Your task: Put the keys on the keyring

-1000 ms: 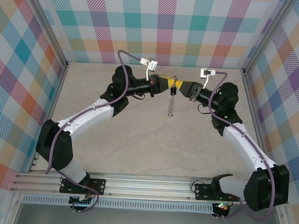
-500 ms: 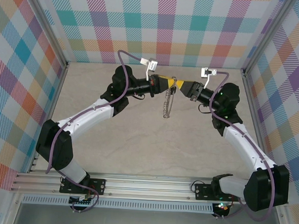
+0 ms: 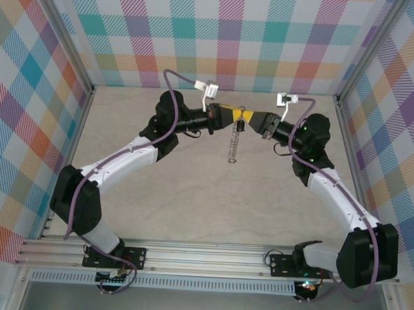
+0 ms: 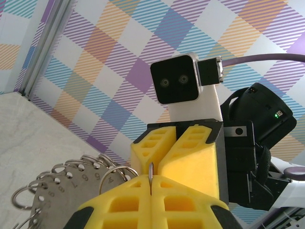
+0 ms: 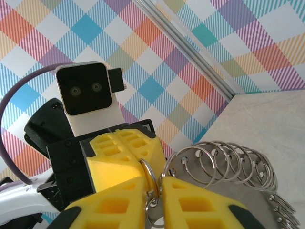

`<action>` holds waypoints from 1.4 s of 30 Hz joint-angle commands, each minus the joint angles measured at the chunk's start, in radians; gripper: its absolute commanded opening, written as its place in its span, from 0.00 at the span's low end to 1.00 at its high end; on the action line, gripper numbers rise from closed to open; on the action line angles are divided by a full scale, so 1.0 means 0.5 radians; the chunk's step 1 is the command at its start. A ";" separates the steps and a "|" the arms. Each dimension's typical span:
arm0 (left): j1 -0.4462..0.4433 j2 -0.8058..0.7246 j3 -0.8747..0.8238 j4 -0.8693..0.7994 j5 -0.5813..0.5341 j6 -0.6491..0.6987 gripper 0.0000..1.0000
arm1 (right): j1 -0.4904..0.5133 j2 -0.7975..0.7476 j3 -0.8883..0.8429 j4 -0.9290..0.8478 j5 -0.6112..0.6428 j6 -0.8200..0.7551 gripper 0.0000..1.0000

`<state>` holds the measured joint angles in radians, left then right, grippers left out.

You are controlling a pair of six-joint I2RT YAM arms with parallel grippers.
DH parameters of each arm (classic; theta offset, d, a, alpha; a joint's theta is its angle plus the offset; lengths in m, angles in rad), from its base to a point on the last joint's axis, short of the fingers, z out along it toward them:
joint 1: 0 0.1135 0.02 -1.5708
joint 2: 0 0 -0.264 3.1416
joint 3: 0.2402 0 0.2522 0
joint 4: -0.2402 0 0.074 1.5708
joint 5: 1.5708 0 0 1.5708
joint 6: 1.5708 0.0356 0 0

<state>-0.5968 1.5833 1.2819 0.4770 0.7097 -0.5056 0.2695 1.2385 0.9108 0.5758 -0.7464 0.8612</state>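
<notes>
Both arms meet above the far middle of the pale marbled tabletop (image 3: 190, 196), tips facing each other. Left tool (image 3: 237, 116) is clenched. In its wrist view the yellow fingers (image 4: 119, 205) pinch a thin wire loop of the thin grey metal keyring (image 4: 62, 188), a flat numbered disc rimmed with small wire loops. Right tool (image 3: 249, 117) comes in from the opposite side. In its wrist view its yellow fingers (image 5: 200, 205) are drawn nearly together, closing around one wire loop of the keyring (image 5: 224, 164), with the left tool (image 5: 142, 161) just behind. From overhead the keyring (image 3: 234, 141) hangs off the tabletop, edge-on, as a narrow chain-like strip. Its long axis runs from the tools toward the near edge, lower end leaning slightly left.
</notes>
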 commanded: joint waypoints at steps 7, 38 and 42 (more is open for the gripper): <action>-0.003 0.008 0.069 0.142 0.021 -0.019 0.00 | -0.008 0.002 0.089 0.094 -0.038 0.005 0.05; 0.060 -0.082 0.149 -0.133 -0.056 0.138 0.29 | -0.035 0.074 0.353 -0.307 -0.267 -0.369 0.00; 0.136 -0.123 0.220 -0.279 -0.014 0.218 0.40 | -0.054 0.126 0.488 -0.538 -0.429 -0.551 0.00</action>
<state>-0.5602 1.5749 1.3411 0.3866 0.6910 -0.4458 0.2504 1.2938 1.0943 0.3836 -0.8742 0.6930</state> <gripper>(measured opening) 0.388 0.049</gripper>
